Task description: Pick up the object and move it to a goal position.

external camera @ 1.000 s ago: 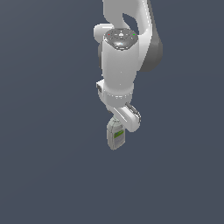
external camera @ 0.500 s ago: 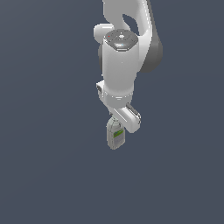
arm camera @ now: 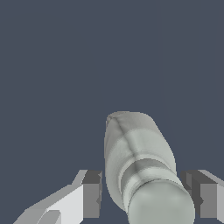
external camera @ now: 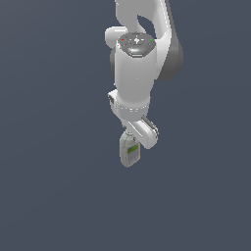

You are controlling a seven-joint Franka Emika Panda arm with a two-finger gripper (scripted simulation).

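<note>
Plain dark blue-grey background (external camera: 54,196) fills both views, with no edge or texture seen. A white robot arm (external camera: 135,73) is shown reaching down at the middle of the exterior view. Directly below its hand (external camera: 132,139), a small pale bottle (external camera: 129,153) with a green-and-white label is seen. In the wrist view, the bottle (arm camera: 138,162) sits between two fingers (arm camera: 89,194), which are not seen touching it; whether it is grasped cannot be told.

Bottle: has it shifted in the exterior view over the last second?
No. The bottle sits at the same spot in the frame, just below the arm's wrist, as before; the plain background offers no other fixed reference.
</note>
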